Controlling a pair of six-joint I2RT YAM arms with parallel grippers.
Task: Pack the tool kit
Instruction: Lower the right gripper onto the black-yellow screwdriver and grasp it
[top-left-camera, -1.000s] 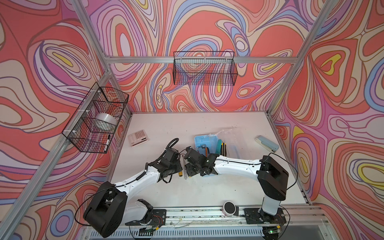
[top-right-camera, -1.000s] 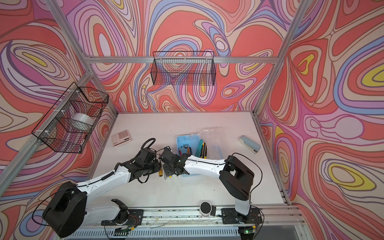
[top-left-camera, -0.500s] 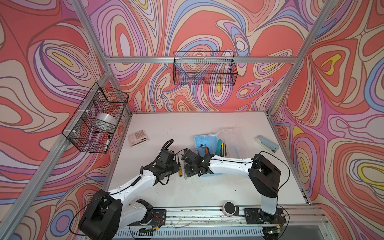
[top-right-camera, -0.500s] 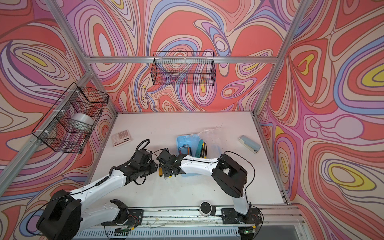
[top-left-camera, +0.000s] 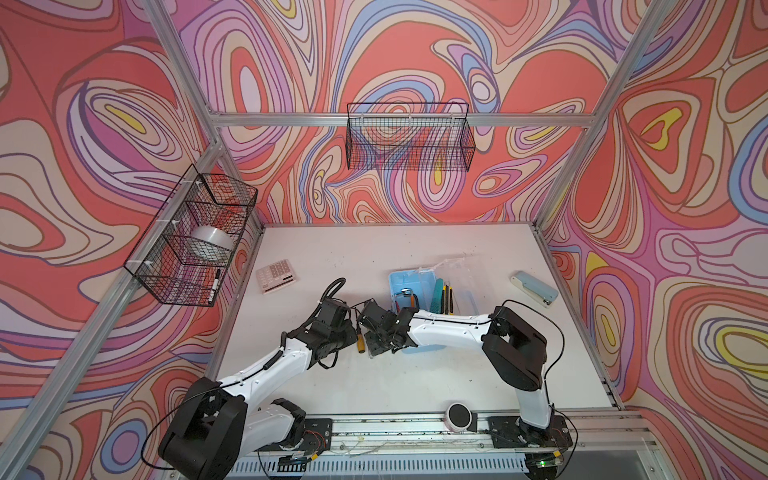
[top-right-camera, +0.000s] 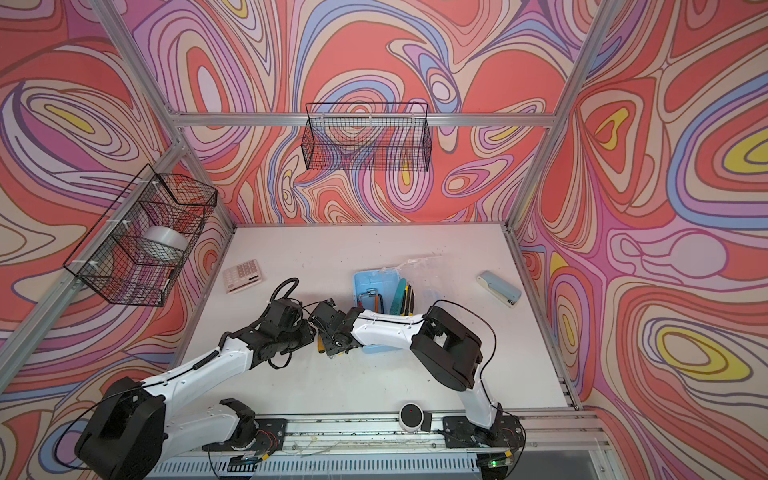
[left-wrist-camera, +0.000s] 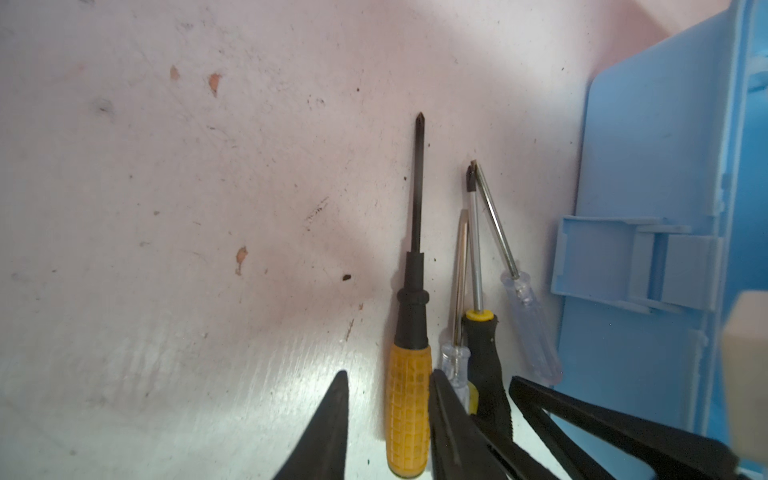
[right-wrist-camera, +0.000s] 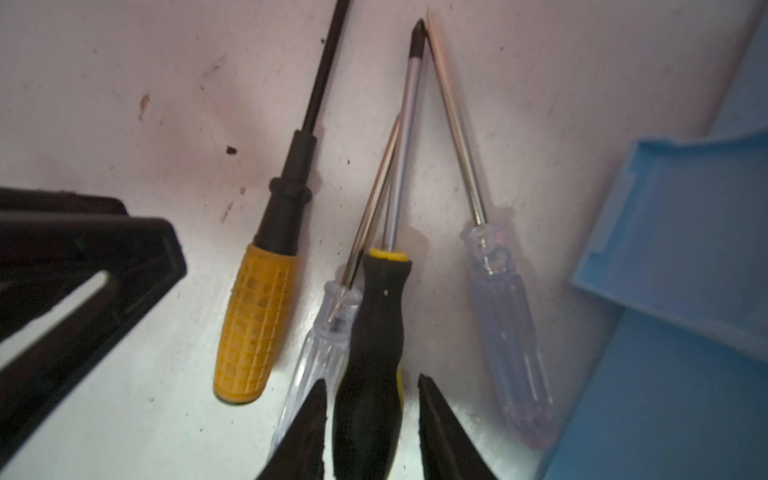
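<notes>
Several screwdrivers lie on the white table beside the light-blue tool kit case. My left gripper is open, its jaws straddling the yellow-handled screwdriver; one finger touches the handle and the other stands apart. My right gripper is open astride the black-and-yellow-handled screwdriver, with a gap on one side. Two clear-handled screwdrivers lie alongside. In both top views the grippers meet low at the case's front left corner. Teal cutters sit in the case.
A calculator lies at the back left and a grey-blue stapler at the right. Wire baskets hang on the back wall and the left wall, the latter with a tape roll. A round puck sits on the front rail.
The right arm's elbow has drawn leftward, nearer the case, and the left arm has shifted slightly. Both grippers stay low over the screwdrivers.
</notes>
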